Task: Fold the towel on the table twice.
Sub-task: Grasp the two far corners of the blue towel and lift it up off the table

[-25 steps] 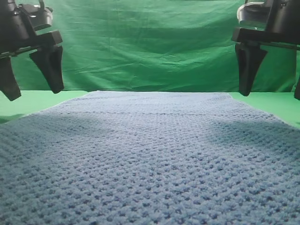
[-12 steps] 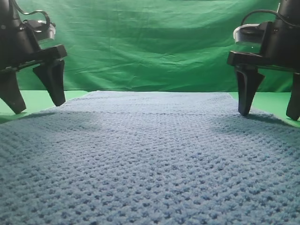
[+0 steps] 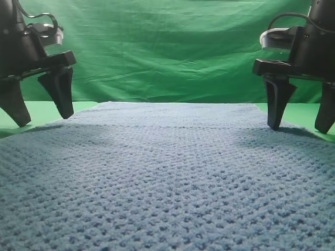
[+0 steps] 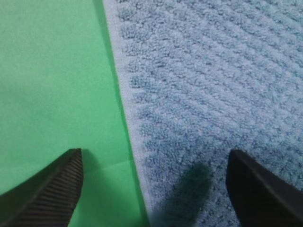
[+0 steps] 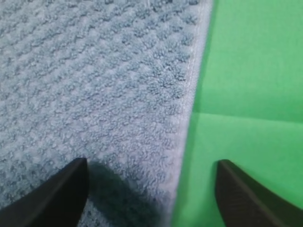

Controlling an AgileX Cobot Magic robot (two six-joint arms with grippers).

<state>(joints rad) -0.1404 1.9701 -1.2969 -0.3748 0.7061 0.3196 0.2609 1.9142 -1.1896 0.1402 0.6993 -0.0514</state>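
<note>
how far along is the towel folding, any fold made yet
No fold is made: the towel lies flat on the table. In hand: the left gripper and right gripper stand low with jaws open, each straddling a side edge of the towel, nothing gripped. Both folds are left.

The towel [image 3: 167, 178] runs past the high view's lower edge.

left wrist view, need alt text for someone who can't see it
Looking straight down, the hemmed side edge of a blue towel runs top to bottom across a green table, towel on the right. The left gripper hangs open over that edge, one dark finger above the table and the other above the towel, holding nothing.
</note>
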